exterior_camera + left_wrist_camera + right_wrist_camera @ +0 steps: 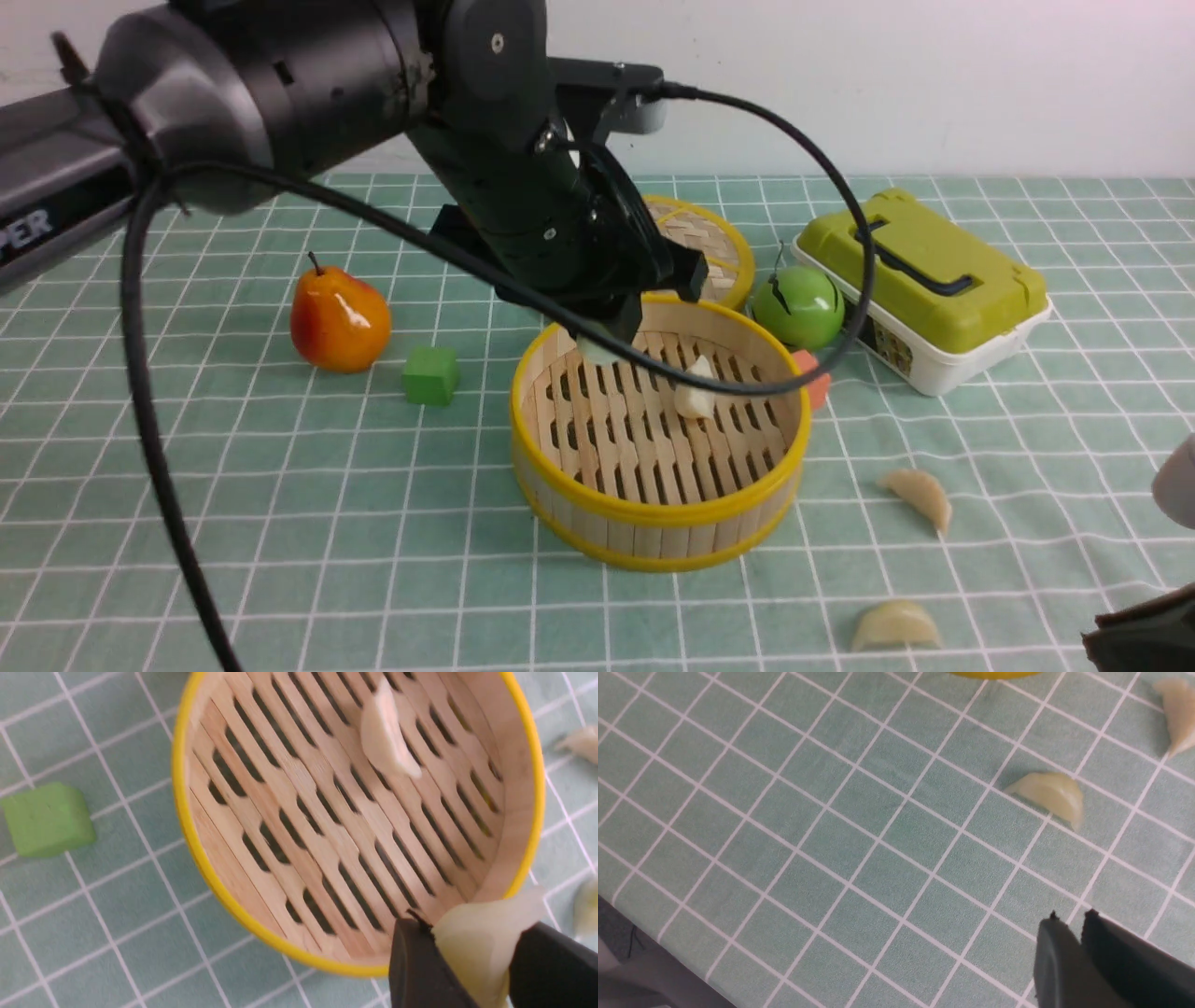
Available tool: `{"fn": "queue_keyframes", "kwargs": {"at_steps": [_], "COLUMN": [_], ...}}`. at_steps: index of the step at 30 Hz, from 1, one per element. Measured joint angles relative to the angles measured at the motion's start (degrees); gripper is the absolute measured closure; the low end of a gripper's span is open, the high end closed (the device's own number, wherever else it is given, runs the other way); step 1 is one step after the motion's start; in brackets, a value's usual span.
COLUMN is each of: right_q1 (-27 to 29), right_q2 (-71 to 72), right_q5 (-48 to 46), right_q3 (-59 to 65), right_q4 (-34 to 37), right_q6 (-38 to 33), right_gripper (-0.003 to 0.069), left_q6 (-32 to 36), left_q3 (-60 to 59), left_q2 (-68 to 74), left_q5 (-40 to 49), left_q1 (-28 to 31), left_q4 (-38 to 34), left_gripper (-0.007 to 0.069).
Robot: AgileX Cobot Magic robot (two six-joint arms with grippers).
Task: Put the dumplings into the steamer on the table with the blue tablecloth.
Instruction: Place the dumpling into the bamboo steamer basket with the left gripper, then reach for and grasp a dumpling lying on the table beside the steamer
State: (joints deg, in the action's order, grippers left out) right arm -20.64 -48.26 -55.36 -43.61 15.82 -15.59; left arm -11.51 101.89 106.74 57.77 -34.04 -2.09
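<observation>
Left gripper (472, 961): jaws clamped on the held dumpling (476, 938), poised above the rim of the steamer (187, 812). It is likely kept high so the piece clears the wall and drops onto the slats.
Right gripper (1069, 924): jaws almost together with only a slit between them, and nothing in them. It hangs over the blue tablecloth (784, 858) near the loose pieces, probably placed for the next pick.
Steamer contents: one settled dumpling (695, 392) lies on the slatted floor.
Left to move: the near dumpling (894, 627) and the far dumpling (920, 495) lie on the cloth to the right of the steamer, apart from each other.
Writing: "PER" — the end of a word on the left arm (37, 224). The sticker on the green-lidded box (924, 271) is too small to read.
</observation>
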Motion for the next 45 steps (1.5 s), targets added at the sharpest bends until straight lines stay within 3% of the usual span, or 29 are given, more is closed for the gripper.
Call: {"fn": "queue_keyframes", "kwargs": {"at_steps": [11,19,24,28,33,36,39,45], "right_q1": [0.0,0.0,0.0,0.0,0.0,0.0,0.0,0.0], "right_q2": [-1.5,-4.0,-10.1,-17.6,-26.9,-33.5,-38.3,-45.6], "right_q5": [0.5,-4.2,-5.5,-5.0,-3.0,0.3,4.2,12.3], "right_q3": [0.0,-2.0,-6.7,-10.0,-11.9,-12.0,-12.0,-12.1], "right_q4": [0.0,-1.8,-2.7,-3.2,-3.2,-3.2,-3.2,-3.2], "right_q6": [0.0,0.0,-0.1,-2.2,-7.8,-14.4,-19.9,-31.0], "right_gripper": [0.0582,0.0582,0.0567,0.0517,0.0365,0.0235,0.0165,0.0147], "left_q6": [-5.8,-7.6,-3.5,-2.0,-0.1,0.7,1.0,1.0], "left_q3": [5.8,7.1,9.0,8.2,-0.1,-12.7,-23.2,-42.9], "left_q2": [18.6,20.0,15.5,6.6,-5.7,-16.3,-24.3,-37.9], "left_q5": [-3.0,-5.0,3.3,10.1,11.2,9.1,6.5,2.9], "left_q1": [1.9,2.8,2.9,2.9,2.9,2.9,2.9,2.9], "left_q4": [0.2,1.4,3.5,2.8,-0.8,-2.7,-3.5,-4.3], "left_gripper": [0.0388,0.0231,0.0211,0.0259,0.0384,0.0504,0.0575,0.0634]}}
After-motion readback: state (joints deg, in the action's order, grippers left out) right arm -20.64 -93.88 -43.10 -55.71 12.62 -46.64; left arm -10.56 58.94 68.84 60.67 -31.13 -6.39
